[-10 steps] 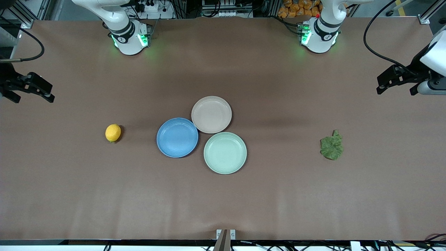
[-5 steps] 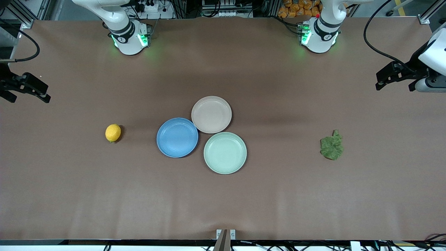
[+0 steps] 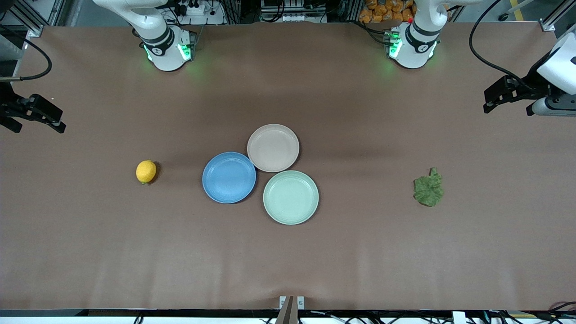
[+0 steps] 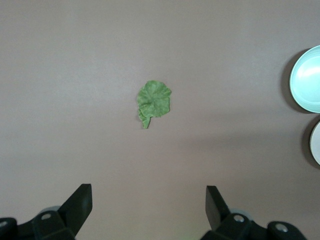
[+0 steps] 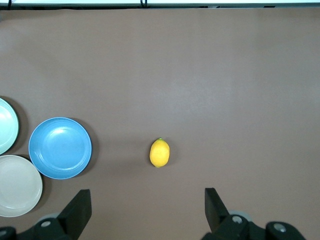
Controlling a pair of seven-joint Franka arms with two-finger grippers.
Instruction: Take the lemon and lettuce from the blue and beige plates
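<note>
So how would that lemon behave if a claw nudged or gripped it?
The lemon lies on its side on the bare table, so a nudge would probably roll it. Its rounded, smooth-looking skin might slip between narrow fingers. It looks firm, likely keeping its shape.

Even, diffuse overhead light fills all three views, and the matte brown table cloth (image 3: 360,252) shows soft pale patches rather than glare. Shadows are faint: a short dark one beside the small yellow lemon (image 3: 146,171), thin crescents along the rims of the round blue plate (image 3: 229,177) and the beige plate (image 3: 273,148). Green indicator lights glow near the top of the front view. Focus is sharp throughout, without edge distortion.
</note>
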